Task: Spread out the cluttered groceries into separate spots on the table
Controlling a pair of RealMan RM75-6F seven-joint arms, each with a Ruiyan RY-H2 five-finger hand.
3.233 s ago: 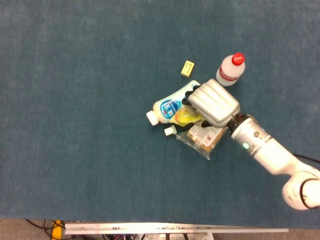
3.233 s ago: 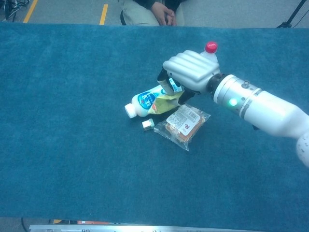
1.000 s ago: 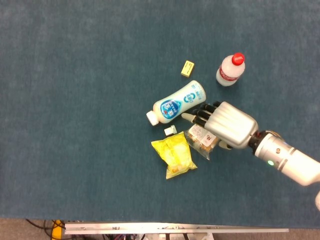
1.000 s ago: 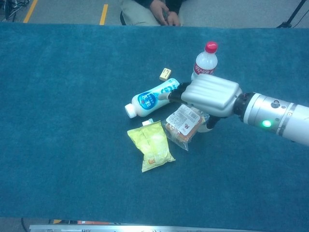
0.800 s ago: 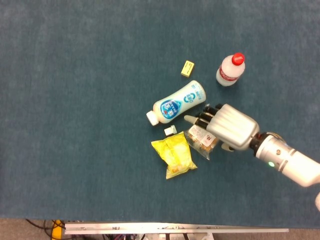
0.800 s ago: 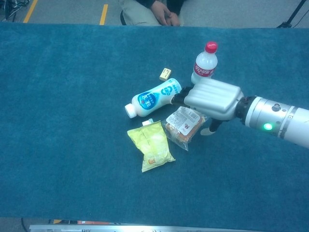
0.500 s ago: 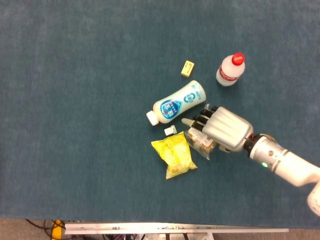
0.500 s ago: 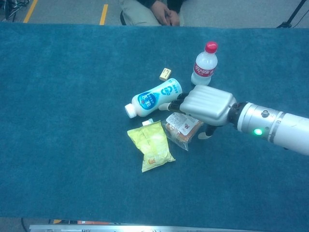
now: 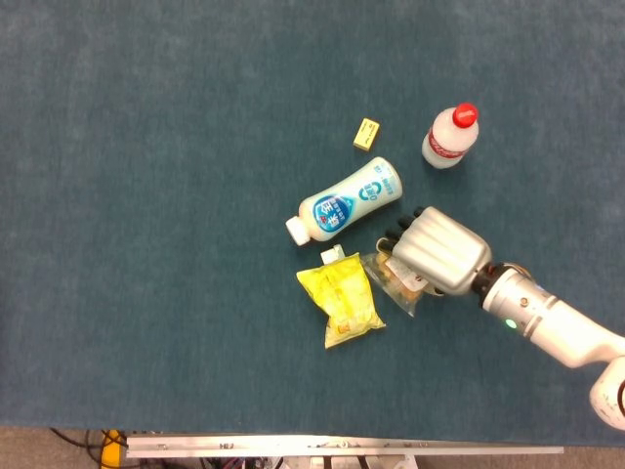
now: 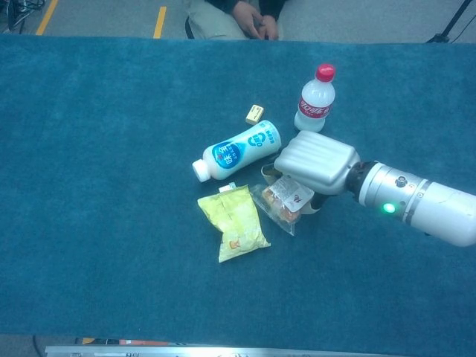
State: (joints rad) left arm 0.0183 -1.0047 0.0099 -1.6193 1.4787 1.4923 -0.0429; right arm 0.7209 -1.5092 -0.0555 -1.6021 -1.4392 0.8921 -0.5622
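The right hand point(image 9: 437, 251) is set down over the clear snack packet point(image 10: 283, 203), its fingers curled onto the packet's near end. A grip appears to be formed, since one end of the packet is lifted and crumpled under the fingers in the chest view; full closure cannot be confirmed. The hold is judged to serve the pulling of this packet away from the cluster. The left hand is seen in neither view.

Positions are given relative to the lying white bottle point(image 9: 345, 201). The packet lies just below it and to its right. The yellow bag point(image 9: 340, 302) lies below it, beside the packet, possibly touching. A small white block point(image 9: 333, 254) sits between the bottle and the bag, tight against the bag's top edge. A small yellow block point(image 9: 366, 134) rests just above the bottle, apart from it. The upright red-capped bottle point(image 9: 449, 138) stands above and right, well apart.

Count: two bottles, one bag, one packet, two small blocks. All rest on the blue table point(image 9: 146, 195).
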